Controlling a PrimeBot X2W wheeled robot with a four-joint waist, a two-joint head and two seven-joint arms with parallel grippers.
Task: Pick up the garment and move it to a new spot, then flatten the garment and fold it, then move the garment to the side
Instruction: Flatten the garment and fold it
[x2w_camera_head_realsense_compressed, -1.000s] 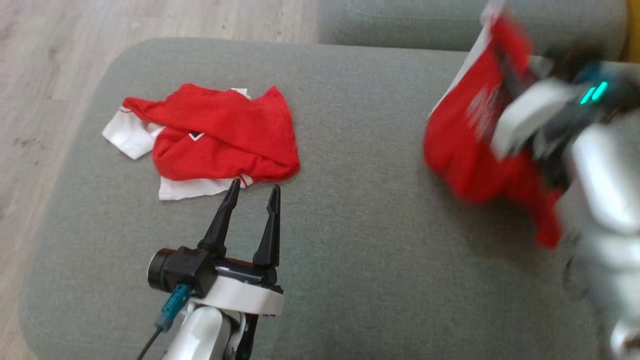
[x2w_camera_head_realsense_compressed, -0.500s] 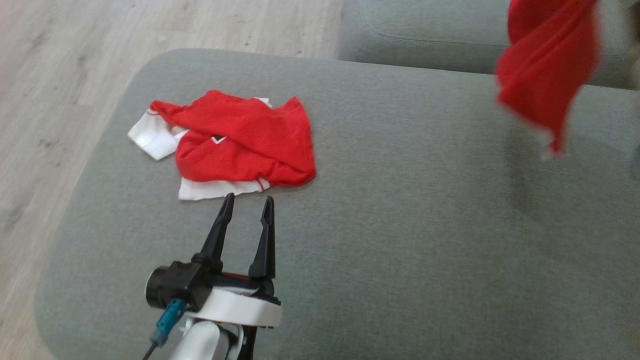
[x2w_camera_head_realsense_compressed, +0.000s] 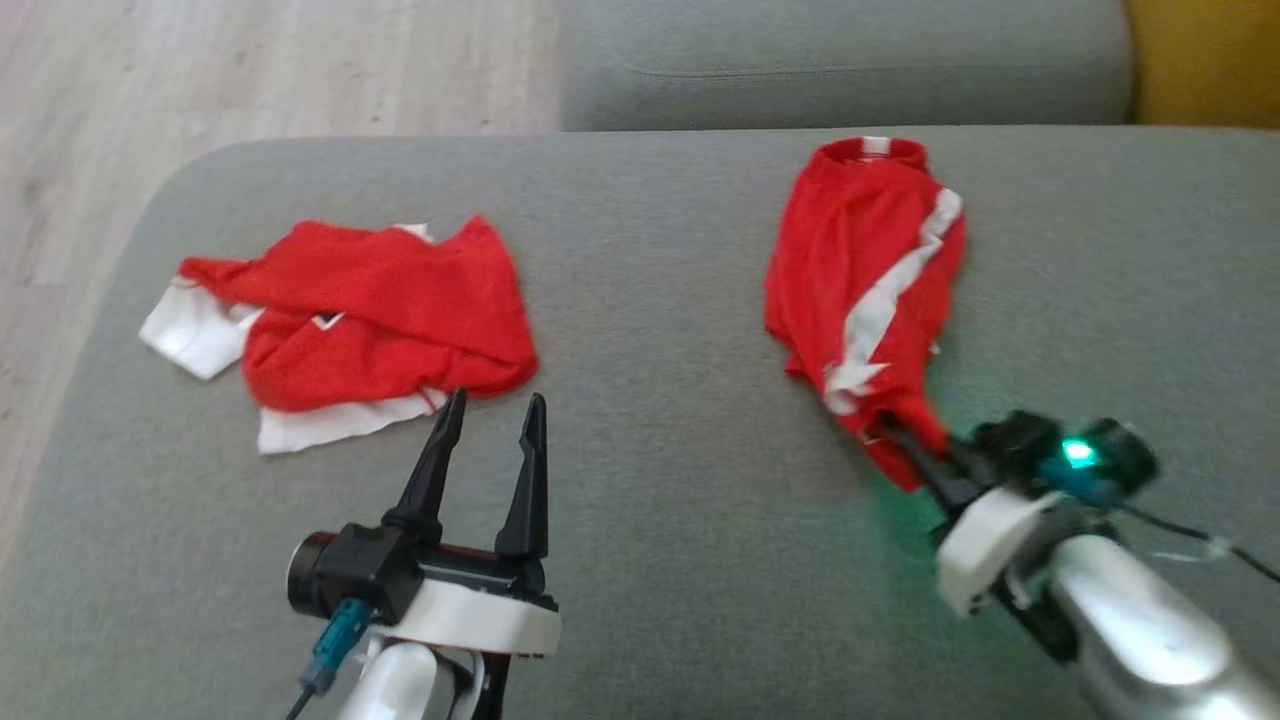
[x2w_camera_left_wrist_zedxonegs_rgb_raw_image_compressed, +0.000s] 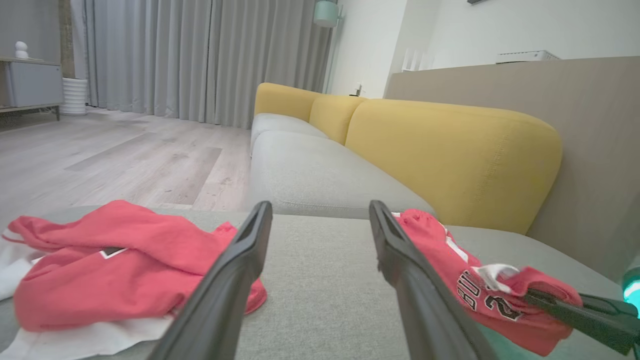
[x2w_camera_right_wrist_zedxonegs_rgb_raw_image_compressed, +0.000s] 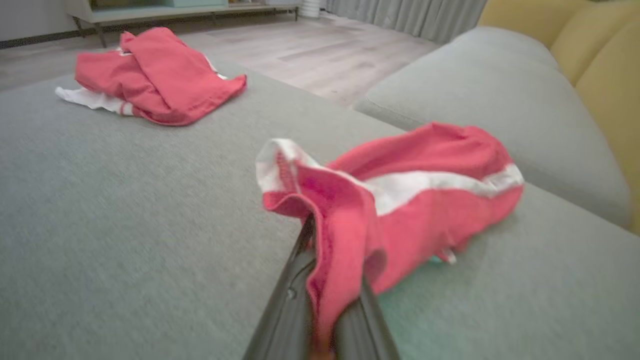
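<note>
Lowered, crumpled red garment (x2w_camera_head_realsense_compressed: 850, 270) drapes woven grey cushion (x2w_camera_head_realsense_compressed: 680, 480), right gripper (x2w_camera_head_realsense_compressed: 900, 440) pinching it, left gripper (x2w_camera_head_realsense_compressed: 492, 402) spread.

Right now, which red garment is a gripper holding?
The red garment with the white stripe, pinched by the right gripper; the crumpled red-and-white garment lies free before the open left gripper.

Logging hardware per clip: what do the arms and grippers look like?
The left gripper and right gripper have long tapered black fingers, a black body, a white collar and a silvery forearm. A teal connector with a dark cable sits at the left wrist; a green light glows on the right.
</note>
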